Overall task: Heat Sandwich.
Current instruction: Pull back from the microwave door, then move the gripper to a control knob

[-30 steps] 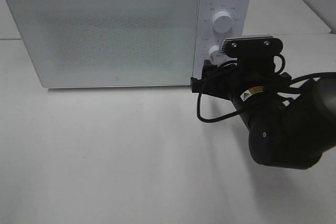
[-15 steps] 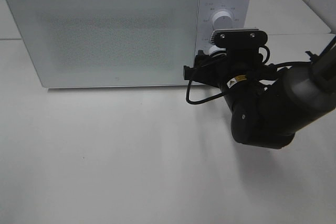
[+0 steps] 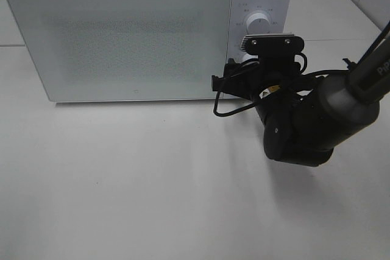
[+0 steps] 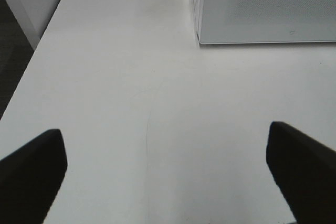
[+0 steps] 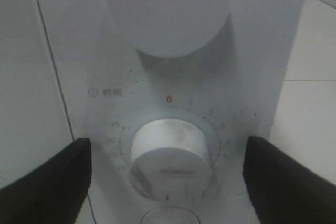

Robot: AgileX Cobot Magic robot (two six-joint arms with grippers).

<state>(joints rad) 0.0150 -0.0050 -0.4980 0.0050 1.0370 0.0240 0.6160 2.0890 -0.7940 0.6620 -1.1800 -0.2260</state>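
We hold the right gripper (image 5: 167, 181) spread apart, the timer knob (image 5: 169, 148) straight ahead between its fingers, right of centre in the high frame.

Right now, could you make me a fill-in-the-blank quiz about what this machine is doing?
The microwave door is ____.
The right gripper faces the ____ of its two dials.
Its jaws stand ____, one finger on each side of that dial.
The left gripper hangs open over the bare white ____.
Missing words: closed; lower; open; table.
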